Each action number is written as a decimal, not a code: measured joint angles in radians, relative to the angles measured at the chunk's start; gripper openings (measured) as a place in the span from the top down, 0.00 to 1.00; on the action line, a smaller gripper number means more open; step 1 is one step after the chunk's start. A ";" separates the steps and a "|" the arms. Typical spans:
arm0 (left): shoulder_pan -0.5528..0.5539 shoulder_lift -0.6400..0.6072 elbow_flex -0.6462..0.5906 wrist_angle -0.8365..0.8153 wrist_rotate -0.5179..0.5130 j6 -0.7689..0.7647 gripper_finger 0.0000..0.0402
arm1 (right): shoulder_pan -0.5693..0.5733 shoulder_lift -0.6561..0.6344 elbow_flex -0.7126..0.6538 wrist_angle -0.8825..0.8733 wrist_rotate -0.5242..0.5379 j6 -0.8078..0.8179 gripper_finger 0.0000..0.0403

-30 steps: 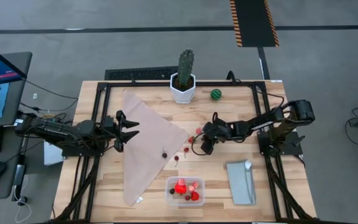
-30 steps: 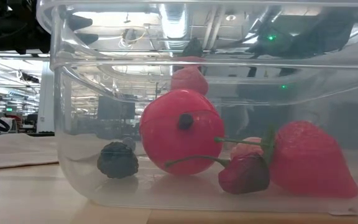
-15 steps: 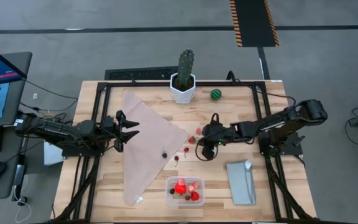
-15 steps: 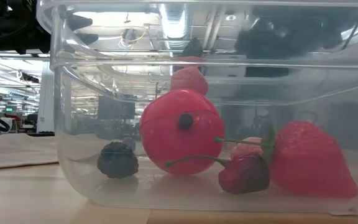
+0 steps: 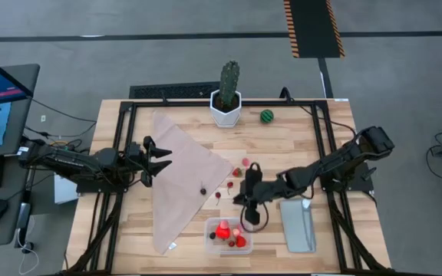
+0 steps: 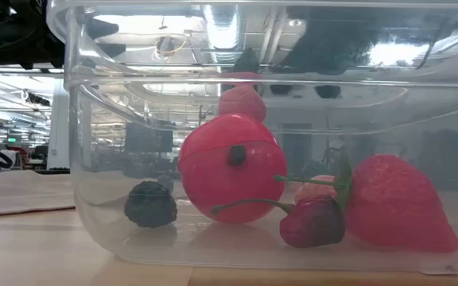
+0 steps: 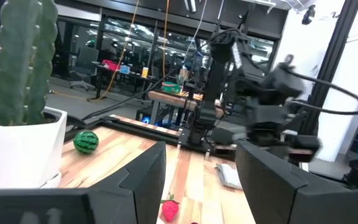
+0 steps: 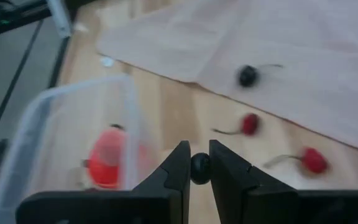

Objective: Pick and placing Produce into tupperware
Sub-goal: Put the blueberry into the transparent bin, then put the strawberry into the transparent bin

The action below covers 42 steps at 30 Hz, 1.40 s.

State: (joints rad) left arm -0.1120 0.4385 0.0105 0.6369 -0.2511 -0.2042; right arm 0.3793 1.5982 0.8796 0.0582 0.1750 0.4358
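Wooden worktop (image 5: pixel 282 146) is carrying the tupperware (image 5: pixel 229 234) at its near edge. Right end effector (image 8: pixel 199 169) is pinching a dark cherry (image 8: pixel 199 167) beyond the tub's far rim; next, centre and release. Left end effector (image 5: pixel 162 157), spread, is waiting far left.

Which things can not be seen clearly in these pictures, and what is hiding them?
- Low view: the tupperware fills the picture; the rest of the table is hidden behind it.
- High view: the right tool covers its small dark piece; only the right wrist view shows it gripped.
- High view: loose produce is too small to show fine detail.
- Left wrist view: the right arm is blurred.
- Left tool: waiting over the cloth, fingers apart.
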 joint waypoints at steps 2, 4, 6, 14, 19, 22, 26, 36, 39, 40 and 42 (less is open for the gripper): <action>0.000 0.000 0.000 -0.001 -0.003 -0.002 0.55 | 0.036 0.021 0.030 0.002 0.016 0.000 0.82; 0.000 0.000 0.000 -0.006 -0.005 -0.004 0.55 | 0.075 0.040 0.058 0.000 0.043 0.000 0.82; 0.000 0.000 0.000 -0.019 -0.006 -0.011 0.55 | 0.113 0.046 0.080 -0.007 0.076 0.000 0.82; 0.000 0.000 0.000 -0.081 -0.080 -0.020 0.55 | 0.226 0.047 0.092 -0.005 0.148 0.107 0.82; 0.000 0.000 0.000 -0.082 -0.138 -0.087 0.55 | 0.245 0.113 0.091 0.069 0.135 0.148 0.79; 0.000 0.000 0.000 -0.087 -0.140 -0.119 0.55 | 0.249 0.145 0.093 0.108 0.132 0.149 0.72; 0.000 0.000 0.000 -0.100 -0.137 -0.141 0.55 | 0.247 0.158 0.106 0.096 0.132 0.156 0.58; 0.000 0.000 0.000 -0.109 -0.135 -0.149 0.55 | 0.221 0.064 0.145 -0.041 0.156 0.060 0.39; 0.000 0.000 0.000 -0.109 -0.135 -0.149 0.55 | 0.190 0.012 0.147 -0.112 0.190 0.014 0.41; 0.000 0.000 0.000 -0.109 -0.134 -0.149 0.55 | 0.178 -0.005 0.147 -0.145 0.208 0.004 0.41; 0.000 0.000 0.000 -0.109 -0.134 -0.147 0.55 | 0.147 -0.027 0.147 -0.203 0.242 -0.016 0.42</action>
State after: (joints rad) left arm -0.1116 0.4381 0.0109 0.5282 -0.3855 -0.3516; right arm 0.5267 1.5716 1.0267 -0.1447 0.4165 0.4200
